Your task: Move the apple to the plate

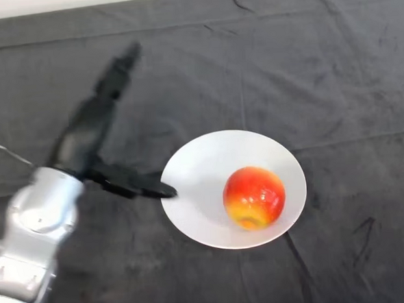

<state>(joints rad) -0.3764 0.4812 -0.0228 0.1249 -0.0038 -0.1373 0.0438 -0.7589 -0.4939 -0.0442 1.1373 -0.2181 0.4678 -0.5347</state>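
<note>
A red and yellow apple [254, 196] sits on a white plate [209, 161] at the middle of the dark cloth, toward the plate's right side. My left hand [85, 141] is to the left of the plate, open and empty. Its fingers [118, 71] stretch straight up and away toward the far side of the table. Its thumb [139, 184] points right, with its tip at the plate's left rim. The hand is clear of the apple.
The table is covered with a creased dark cloth [320, 62]. Its far edge runs along the top of the view, with a pale strip beyond it.
</note>
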